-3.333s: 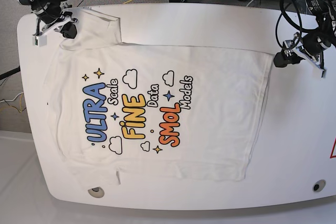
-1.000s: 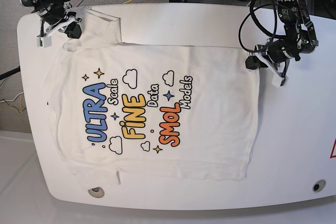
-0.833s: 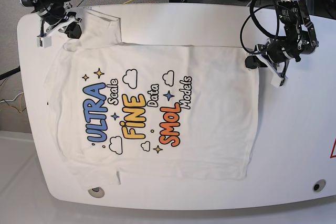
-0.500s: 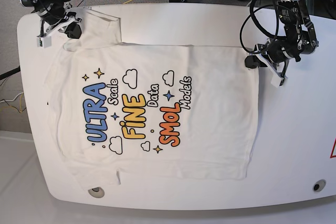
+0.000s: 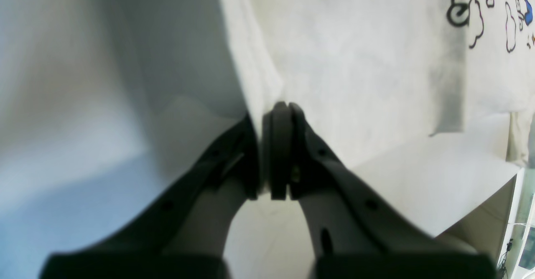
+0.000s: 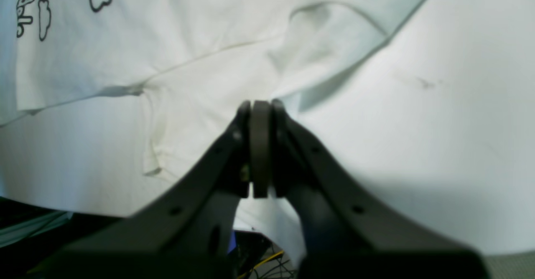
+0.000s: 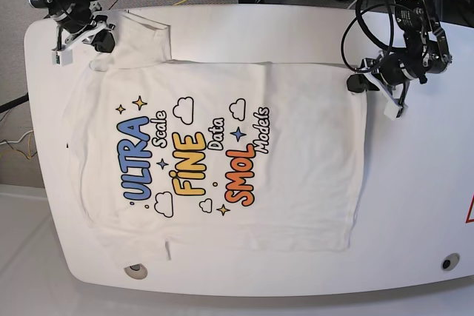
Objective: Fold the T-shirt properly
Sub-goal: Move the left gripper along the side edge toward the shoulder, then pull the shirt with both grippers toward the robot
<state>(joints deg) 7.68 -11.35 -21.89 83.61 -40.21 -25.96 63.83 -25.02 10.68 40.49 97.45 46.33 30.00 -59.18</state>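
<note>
Base view — T-shirt [image 7: 222, 153] flat, print up

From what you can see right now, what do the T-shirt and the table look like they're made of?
T-shirt: soft matte woven or knit fabric, likely cotton; it wrinkles, drapes and shows stitched hems.
Table: hard, smooth white surface, slightly glossy, perhaps laminate or painted board; it has a rounded edge and faint reflections.

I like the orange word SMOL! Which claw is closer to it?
Left. The left claw pinches the T-shirt edge, up and right of SMOL. The right claw grips the far top-left corner.
</note>
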